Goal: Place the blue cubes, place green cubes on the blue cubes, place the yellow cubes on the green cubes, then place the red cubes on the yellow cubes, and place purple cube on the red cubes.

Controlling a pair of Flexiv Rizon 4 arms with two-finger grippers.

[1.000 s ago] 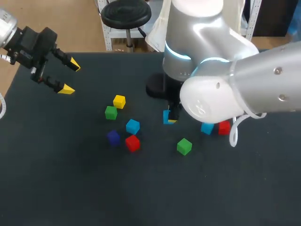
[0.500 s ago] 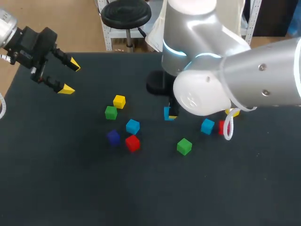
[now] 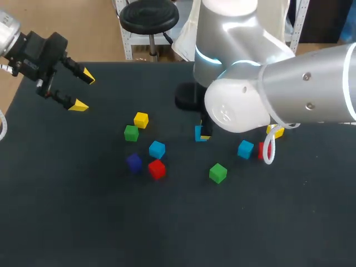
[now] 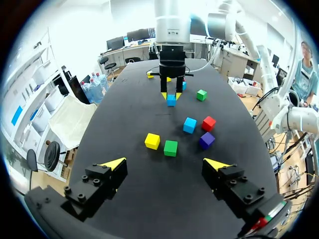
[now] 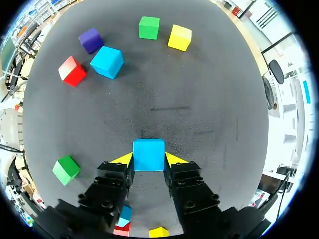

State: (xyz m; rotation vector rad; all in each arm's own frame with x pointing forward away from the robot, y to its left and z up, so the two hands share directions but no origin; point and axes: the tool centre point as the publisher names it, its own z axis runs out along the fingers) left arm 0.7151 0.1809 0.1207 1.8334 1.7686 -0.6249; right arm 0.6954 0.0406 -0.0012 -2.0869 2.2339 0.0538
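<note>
Currently right jaws clamp the small matte blue cube [image 5: 148, 155], near the solitary green cube [image 5: 66, 169] (left jaws wide, well apart from it). Lower flat onto the black desk [image 3: 167, 222]; release once seated.

Three blue cubes [image 3: 157, 149] [image 3: 245, 149] [image 3: 198, 133], one purple [image 3: 133, 162], two each green [image 3: 131, 133] [image 3: 218, 173], yellow [image 3: 141, 119] [image 3: 276, 132], red [image 3: 157, 169] [image 3: 261, 151]

Your robot's silver arm and black end effectors over the tabletop.
Your right arm [image 3: 289, 94] has rounded silver-white casings, a glowing cyan ring [image 3: 210, 61] and a white cable loop [image 3: 270, 153]; your left end effector [image 3: 83, 90] and right end effector [image 5: 149, 160] are black, screw-studded blocks with yellow wedge tips.
</note>
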